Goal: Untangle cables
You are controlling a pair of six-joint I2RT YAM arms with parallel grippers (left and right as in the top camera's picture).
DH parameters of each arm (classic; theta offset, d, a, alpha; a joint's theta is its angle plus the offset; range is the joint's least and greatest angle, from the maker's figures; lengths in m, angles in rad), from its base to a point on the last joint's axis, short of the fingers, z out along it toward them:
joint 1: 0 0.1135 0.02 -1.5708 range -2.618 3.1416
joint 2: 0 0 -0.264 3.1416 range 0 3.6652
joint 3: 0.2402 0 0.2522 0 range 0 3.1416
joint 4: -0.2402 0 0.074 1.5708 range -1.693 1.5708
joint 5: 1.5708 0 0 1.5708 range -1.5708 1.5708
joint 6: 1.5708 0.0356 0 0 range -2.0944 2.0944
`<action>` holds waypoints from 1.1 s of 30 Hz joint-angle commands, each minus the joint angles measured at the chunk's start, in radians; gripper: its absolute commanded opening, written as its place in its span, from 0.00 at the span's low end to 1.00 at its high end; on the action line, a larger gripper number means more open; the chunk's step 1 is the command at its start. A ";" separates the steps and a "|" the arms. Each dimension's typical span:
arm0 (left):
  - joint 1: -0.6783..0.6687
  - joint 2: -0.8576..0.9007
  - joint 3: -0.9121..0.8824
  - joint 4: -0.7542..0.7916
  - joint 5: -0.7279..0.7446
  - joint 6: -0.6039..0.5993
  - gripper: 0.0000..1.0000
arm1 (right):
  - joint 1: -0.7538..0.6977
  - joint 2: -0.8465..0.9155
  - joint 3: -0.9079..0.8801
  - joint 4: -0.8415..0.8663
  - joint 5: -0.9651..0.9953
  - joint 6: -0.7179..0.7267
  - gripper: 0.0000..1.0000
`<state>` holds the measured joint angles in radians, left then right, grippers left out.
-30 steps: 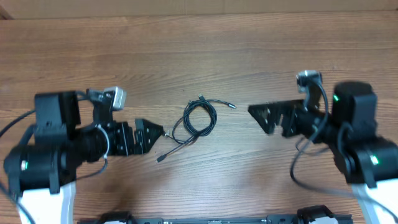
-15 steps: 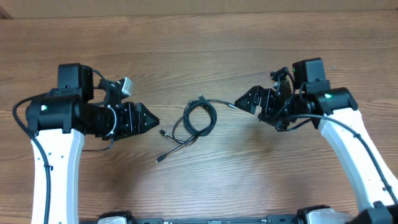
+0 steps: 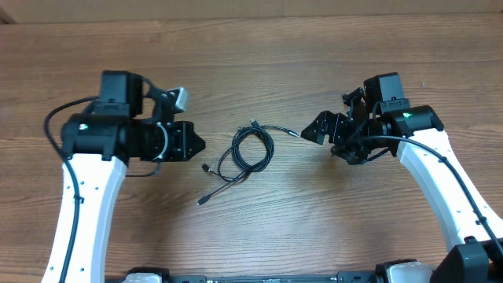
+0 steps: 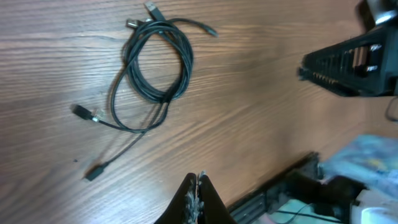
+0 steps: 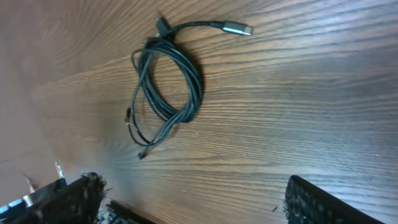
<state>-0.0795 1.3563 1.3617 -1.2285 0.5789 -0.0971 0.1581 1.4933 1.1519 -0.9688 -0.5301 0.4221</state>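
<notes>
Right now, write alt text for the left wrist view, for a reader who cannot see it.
A loose coil of thin black cables lies on a wooden table, with two plug ends trailing toward the lower left. The left gripper, shut, shows at the bottom edge, clear of the cables; the right gripper juts in at the right.

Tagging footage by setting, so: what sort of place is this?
Likely a robotics lab bench: a wood-grain table, a left arm and right arm reaching over it, tangled cables between them.
</notes>
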 commanded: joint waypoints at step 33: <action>-0.150 0.660 -0.005 0.610 -0.049 0.198 0.40 | 0.174 0.002 -0.119 0.347 0.216 0.211 0.13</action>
<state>-0.2123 1.9827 1.3590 -0.6273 0.4679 0.0387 0.2817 1.4952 1.0336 -0.6636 -0.3824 0.6304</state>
